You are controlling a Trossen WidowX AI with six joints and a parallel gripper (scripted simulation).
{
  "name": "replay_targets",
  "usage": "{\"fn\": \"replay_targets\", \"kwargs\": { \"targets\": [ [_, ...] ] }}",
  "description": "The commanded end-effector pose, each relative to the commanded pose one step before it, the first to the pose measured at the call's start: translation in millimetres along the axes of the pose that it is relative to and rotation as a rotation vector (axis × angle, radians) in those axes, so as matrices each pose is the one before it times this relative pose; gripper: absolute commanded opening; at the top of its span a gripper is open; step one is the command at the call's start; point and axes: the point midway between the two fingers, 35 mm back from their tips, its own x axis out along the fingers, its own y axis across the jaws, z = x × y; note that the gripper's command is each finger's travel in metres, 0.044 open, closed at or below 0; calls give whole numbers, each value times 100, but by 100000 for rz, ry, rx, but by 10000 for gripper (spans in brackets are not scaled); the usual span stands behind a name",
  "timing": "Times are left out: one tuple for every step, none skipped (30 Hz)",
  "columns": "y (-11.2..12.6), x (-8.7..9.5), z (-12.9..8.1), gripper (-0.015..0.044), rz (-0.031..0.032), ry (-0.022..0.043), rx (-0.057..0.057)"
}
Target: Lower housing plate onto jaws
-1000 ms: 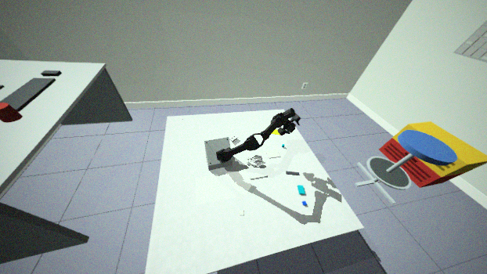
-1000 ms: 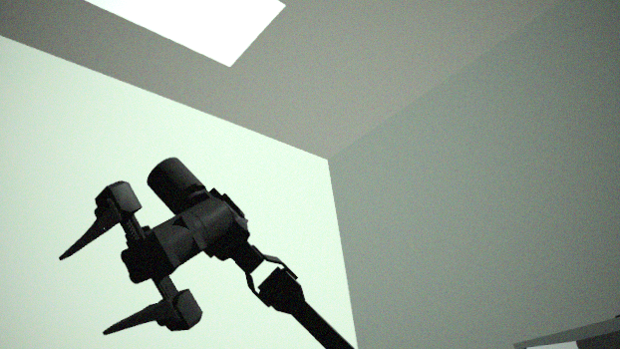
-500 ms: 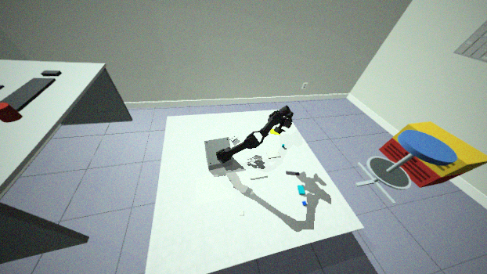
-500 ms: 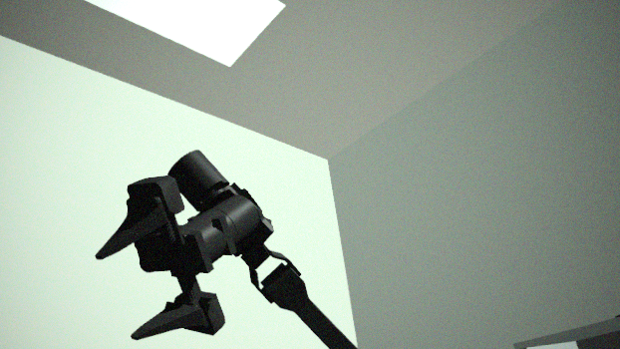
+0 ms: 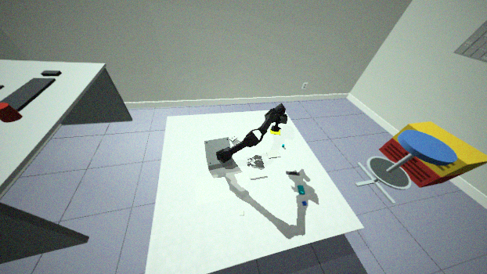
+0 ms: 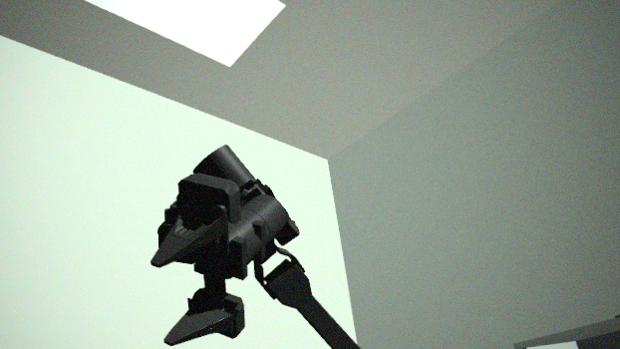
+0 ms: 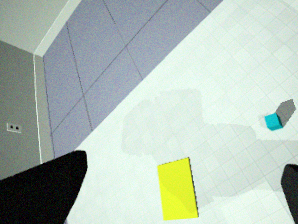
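My gripper [image 5: 279,124] [image 6: 160,302] [image 7: 184,167] is open and empty, its jaws wide apart, high over the far right part of the white work surface [image 5: 188,219]. A grey, detailed cluster of parts [image 5: 255,161] lies near the arm's base; it may hold the jaws and pins, but it is too small to tell. Two thin pale pieces, one [image 5: 274,155] right of the cluster and one [image 5: 258,177] in front of it, lie flat. I cannot tell which piece is the housing plate, nor whether it is seated. The wrist view does not show the cluster.
A yellow block [image 5: 275,132] [image 7: 177,190] lies below the gripper, with a small cyan cube [image 5: 283,146] [image 7: 273,122] nearby. A dark bar [image 5: 292,172], a teal block [image 5: 301,189] and a small blue block [image 5: 304,203] lie farther forward. A grey base plate [image 5: 216,149] sits beneath the arm.
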Motion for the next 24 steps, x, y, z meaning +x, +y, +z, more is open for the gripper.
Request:
{"fn": "replay_targets", "kwargs": {
  "targets": [
    [297,-264,-1757,440,966,3616,-10169],
    [70,-39,-347,440,136,712,-2131],
    [75,-38,-346,440,141,710,-2131],
    [79,-36,-344,440,147,708,-2131],
    [84,-35,-343,440,152,706,-2131],
    [88,-34,-341,440,157,703,-2130],
    [92,-33,-340,440,163,701,-2130],
    [97,-32,-338,440,168,699,-2130],
    [101,-31,-337,440,173,697,-2130],
    [105,-30,-335,440,178,695,-2129],
    [109,-29,-333,440,183,692,-2129],
    [114,-28,-331,440,188,690,-2128],
    [118,-27,-329,440,193,688,-2128],
    [122,-26,-327,440,198,686,-2128],
    [126,-24,-325,440,203,683,-2127],
    [130,-23,-323,440,208,681,-2127],
    [134,-22,-321,440,212,679,-2126],
    [138,-21,-319,440,217,677,-2126],
    [141,-20,-316,440,222,674,-2125],
    [145,-19,-314,440,226,672,-2125],
    [149,-18,-312,440,231,670,-2124],
    [153,-17,-309,440,235,668,-2123],
    [156,-16,-307,440,240,665,-2123],
    [160,-15,-304,440,244,663,-2122]
  ]
}}
